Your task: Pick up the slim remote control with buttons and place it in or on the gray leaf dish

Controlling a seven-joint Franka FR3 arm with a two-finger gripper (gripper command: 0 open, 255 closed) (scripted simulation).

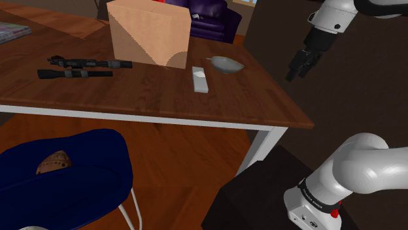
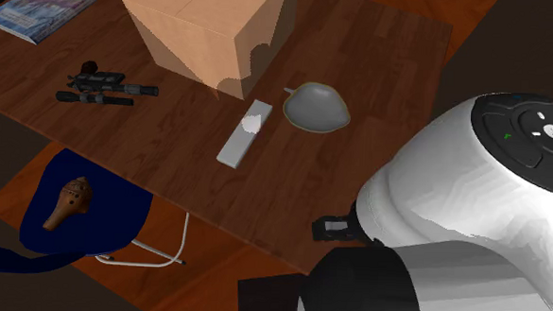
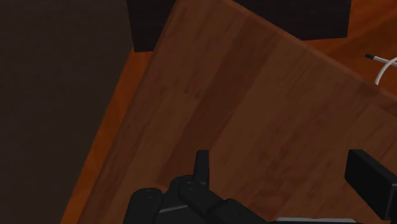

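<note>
Claw (image 1: 297, 74) gapes near grained wooden table (image 1: 144, 98).

One wooden counter (image 1: 131, 98) is counted, and on it are counted one tan box (image 1: 149, 36), one slim pale remote (image 1: 200, 80) and one grey leaf dish (image 1: 226, 64). Two black tubes are counted there as well: the farther tube (image 1: 90, 63) and the nearer tube (image 1: 74, 74). One magazine (image 2: 43, 6) is counted at a counter corner. One blue chair (image 1: 72, 176) is counted, with one brown object (image 1: 52, 162) on its seat, and one purple sofa (image 1: 210, 16). One white arm (image 1: 366, 173) is counted, with one gripper (image 1: 298, 72) bearing two fingers (image 3: 201, 164).
</note>
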